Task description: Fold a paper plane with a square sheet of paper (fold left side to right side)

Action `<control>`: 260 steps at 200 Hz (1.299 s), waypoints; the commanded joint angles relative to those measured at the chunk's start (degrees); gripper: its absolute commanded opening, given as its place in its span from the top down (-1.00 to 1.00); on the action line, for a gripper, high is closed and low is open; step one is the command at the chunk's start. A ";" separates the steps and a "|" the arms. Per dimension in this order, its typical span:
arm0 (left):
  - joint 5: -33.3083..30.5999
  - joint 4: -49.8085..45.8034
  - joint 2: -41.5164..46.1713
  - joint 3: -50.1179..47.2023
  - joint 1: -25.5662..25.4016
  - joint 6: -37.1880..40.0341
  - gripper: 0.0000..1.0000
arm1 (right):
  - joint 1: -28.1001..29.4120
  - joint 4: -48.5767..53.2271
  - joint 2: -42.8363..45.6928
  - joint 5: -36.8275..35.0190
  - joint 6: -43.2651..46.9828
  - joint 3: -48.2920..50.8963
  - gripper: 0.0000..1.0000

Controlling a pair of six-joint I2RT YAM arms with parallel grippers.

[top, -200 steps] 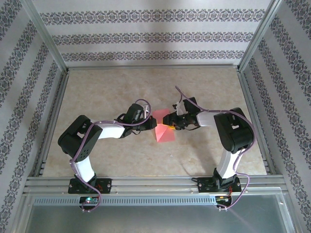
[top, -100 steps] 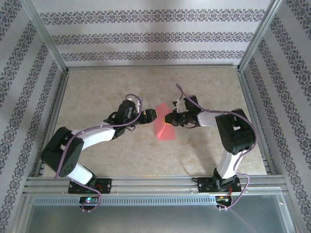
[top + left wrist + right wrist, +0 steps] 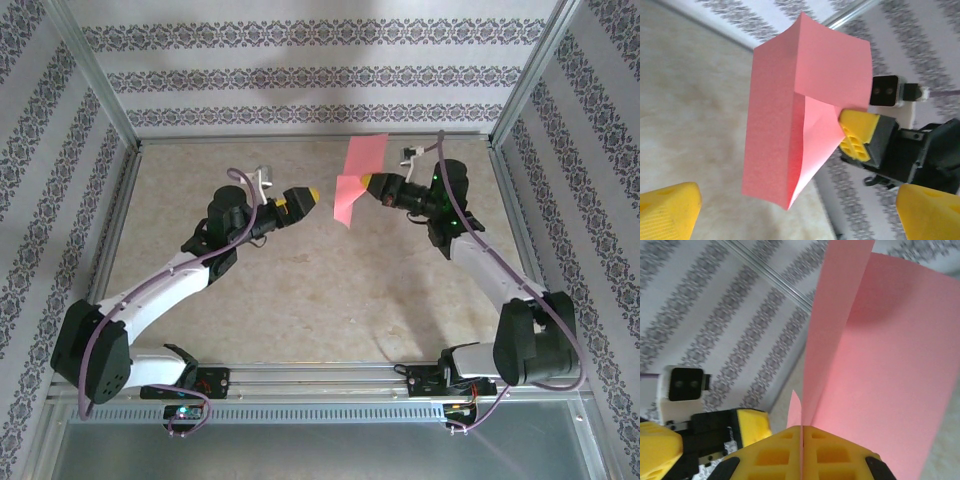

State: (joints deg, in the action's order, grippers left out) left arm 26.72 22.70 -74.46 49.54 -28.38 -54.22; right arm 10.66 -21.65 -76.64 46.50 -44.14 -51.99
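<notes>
Paper (image 3: 357,180): salmon-pink and partly folded, held in the air over the far right part of the counter (image 3: 300,300), clear of its surface. In the top view its upper end stands in front of the back wall (image 3: 300,70).
Paper shape: in the left wrist view two layers meet along a crease on the left side, a broad flap sits at the top, and the lower end narrows to a point. In the right wrist view two layers spread apart in a V, rising from the grip.
Right tool (image 3: 367,183): pressed together on the paper, pinching it on the side toward the right arm. The right wrist view shows the yellow fingers (image 3: 785,437) closed, with the sheet running out between them.
Left tool (image 3: 303,196): spread wide and holding nothing. Its yellow fingertips (image 3: 665,210) sit at the bottom corners of the left wrist view, with the paper beyond them and not touching.
Spacing: the left tool is near the paper on its left, aimed at it with a gap between. The two tools face each other across the sheet.
Right arm: stretched from the near right edge out to the far right part of the counter.
Left arm: reaches from the near left corner diagonally toward the far middle.
Counter: beige and marbled, bordered by metal rails (image 3: 320,378).
Wall: pale, with dark patterned bands.
</notes>
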 commanded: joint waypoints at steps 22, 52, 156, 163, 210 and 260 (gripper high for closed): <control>7.02 14.86 -5.51 3.13 -1.23 -9.39 -1.00 | 1.39 -8.93 2.94 -2.25 -7.56 -1.65 1.00; 7.99 17.56 -8.79 4.33 -2.45 -10.55 -1.00 | 3.09 -9.49 3.43 -3.89 -8.87 -1.62 1.00; 9.58 25.84 -13.54 6.23 -3.48 -14.23 -0.47 | 7.77 -10.07 3.96 -8.77 -9.83 0.04 1.00; 9.58 25.65 -13.44 6.31 -3.44 -14.17 -0.43 | 7.97 -9.96 3.96 -9.24 -9.84 0.28 1.00; 10.54 26.65 -13.65 6.85 -3.44 -14.99 -0.10 | 9.28 -10.16 3.69 -11.64 -9.87 1.58 1.00; 10.72 25.70 -13.19 7.05 -3.44 -14.74 0.12 | 9.74 -10.17 3.18 -12.57 -9.30 2.15 1.00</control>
State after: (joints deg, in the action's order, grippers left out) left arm 36.07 45.54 -87.83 54.85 -31.18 -69.14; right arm 19.77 -29.58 -73.95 35.14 -53.89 -50.37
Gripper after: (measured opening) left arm 0.465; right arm 0.060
